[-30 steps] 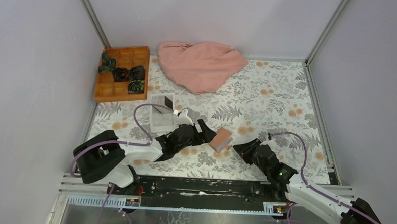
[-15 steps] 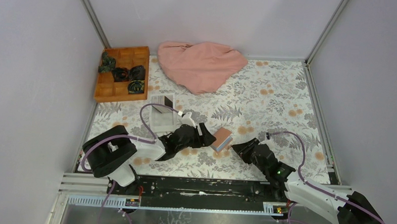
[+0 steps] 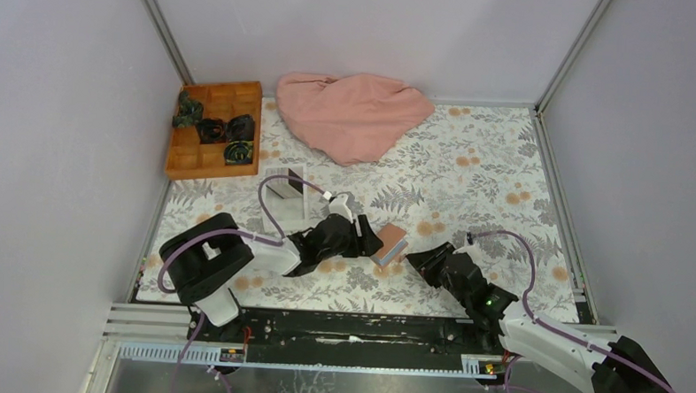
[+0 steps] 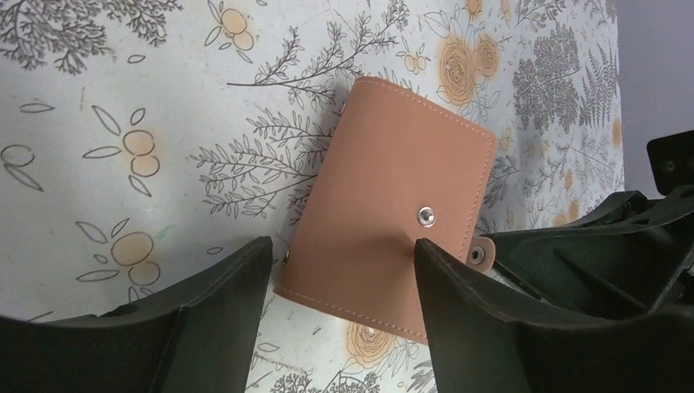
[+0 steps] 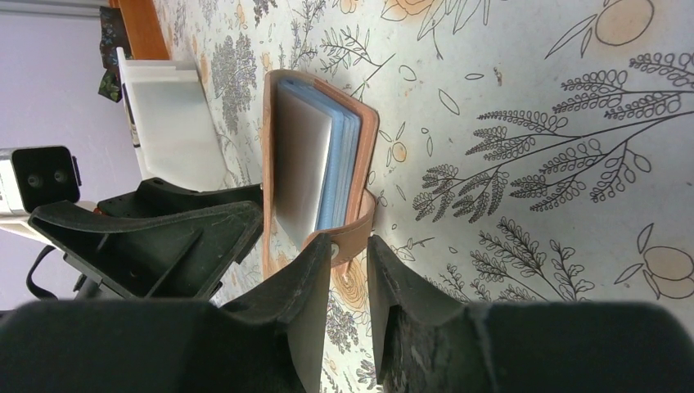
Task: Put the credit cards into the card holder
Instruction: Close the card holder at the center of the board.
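Note:
The reddish-brown card holder [image 3: 389, 241] lies on the flowered table between both grippers. In the left wrist view the card holder [image 4: 393, 196] lies closed, its snap strap [image 4: 483, 252] hanging loose. My left gripper [image 4: 342, 246] is open, its jaws astride the holder's near end. The right wrist view looks into the holder's open side [image 5: 323, 155], where blue and grey leaves show. My right gripper [image 5: 350, 262] has a narrow gap, and the strap tab [image 5: 348, 237] sits right at its tips. Whether it pinches the tab is unclear. A dark credit card [image 3: 295, 178] and a silvery one [image 3: 278, 186] lie in the white tray.
The white tray [image 3: 284, 210] sits just behind my left gripper, with a purple cable arching over it. An orange wooden compartment box [image 3: 206, 159] holding dark items stands at the back left. A pink cloth [image 3: 352, 112] is heaped at the back. Walls close in both sides.
My left gripper has come down at the card holder and its jaws have narrowed. The right gripper has stayed where it was.

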Action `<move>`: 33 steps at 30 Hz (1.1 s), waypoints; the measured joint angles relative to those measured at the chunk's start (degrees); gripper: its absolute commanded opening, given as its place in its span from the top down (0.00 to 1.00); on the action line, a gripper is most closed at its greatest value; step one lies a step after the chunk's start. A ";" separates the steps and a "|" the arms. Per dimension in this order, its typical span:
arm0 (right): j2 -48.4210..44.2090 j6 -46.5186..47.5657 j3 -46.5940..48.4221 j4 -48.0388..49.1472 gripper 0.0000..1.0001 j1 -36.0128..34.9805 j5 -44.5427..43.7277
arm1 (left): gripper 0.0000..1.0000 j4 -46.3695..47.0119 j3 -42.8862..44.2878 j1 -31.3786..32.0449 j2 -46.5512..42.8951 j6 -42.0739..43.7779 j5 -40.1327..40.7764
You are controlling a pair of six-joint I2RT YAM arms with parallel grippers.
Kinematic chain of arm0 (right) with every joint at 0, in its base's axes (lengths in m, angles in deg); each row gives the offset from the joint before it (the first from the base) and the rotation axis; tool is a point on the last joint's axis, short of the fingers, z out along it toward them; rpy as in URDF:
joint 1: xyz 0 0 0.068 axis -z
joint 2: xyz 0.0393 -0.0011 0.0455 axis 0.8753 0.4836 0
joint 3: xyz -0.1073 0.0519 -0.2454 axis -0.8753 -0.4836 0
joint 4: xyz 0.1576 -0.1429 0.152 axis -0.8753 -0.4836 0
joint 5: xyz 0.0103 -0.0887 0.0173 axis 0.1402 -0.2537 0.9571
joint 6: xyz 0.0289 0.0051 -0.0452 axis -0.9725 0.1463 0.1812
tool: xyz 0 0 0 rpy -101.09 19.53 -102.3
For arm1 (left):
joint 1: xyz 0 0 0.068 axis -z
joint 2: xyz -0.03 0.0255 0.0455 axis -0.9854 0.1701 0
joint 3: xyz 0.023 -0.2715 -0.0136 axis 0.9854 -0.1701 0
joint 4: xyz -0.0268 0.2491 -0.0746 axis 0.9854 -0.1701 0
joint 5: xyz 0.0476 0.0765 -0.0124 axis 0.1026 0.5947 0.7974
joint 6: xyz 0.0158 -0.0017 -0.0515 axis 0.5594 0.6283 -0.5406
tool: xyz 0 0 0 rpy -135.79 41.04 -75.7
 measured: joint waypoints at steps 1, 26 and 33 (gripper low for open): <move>0.00 0.00 0.00 0.00 0.70 0.00 0.00 | 0.30 -0.20 0.46 0.00 0.37 0.33 0.00; 10.56 -1.01 0.00 8.85 0.70 -0.44 -1.01 | 0.46 -0.68 3.52 1.84 3.98 0.87 -2.03; 9.73 -1.05 0.00 9.60 0.69 -0.46 -1.55 | 0.47 -3.91 5.57 3.19 4.44 0.61 -1.18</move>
